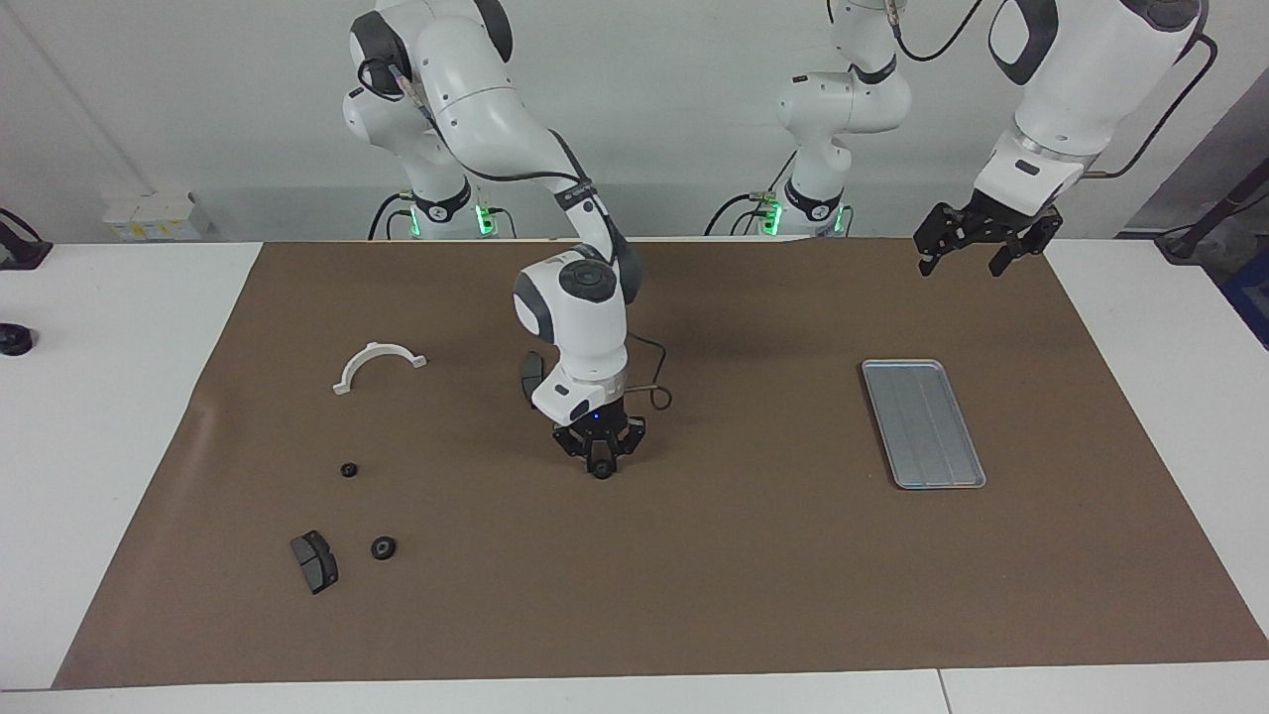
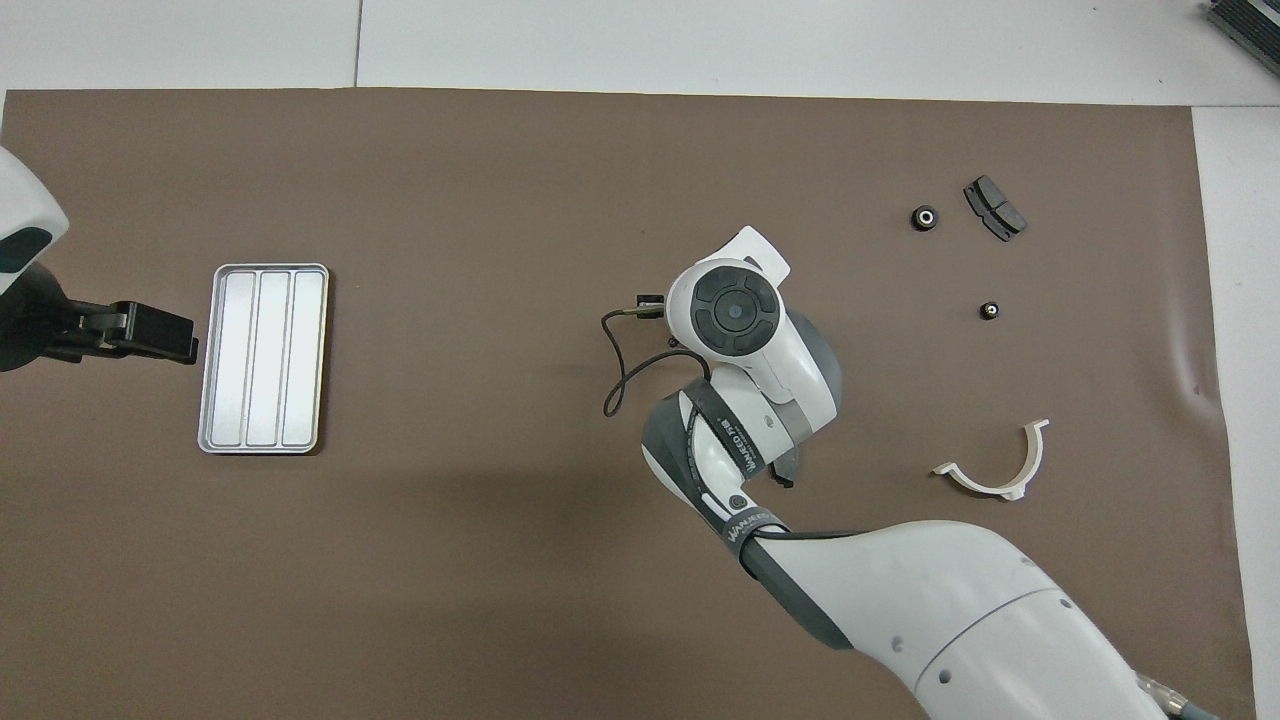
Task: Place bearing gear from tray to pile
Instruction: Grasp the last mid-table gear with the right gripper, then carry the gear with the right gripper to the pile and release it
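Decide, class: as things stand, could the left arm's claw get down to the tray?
Probably yes. The left claw hangs open in the air above the tray's middle, the tray holds nothing, and the right claw is mid-table, closed on a gear.

Bright even overhead light, soft faint shadows under the arms, glare on the tray (image 2: pixel 263 357), sharp focus
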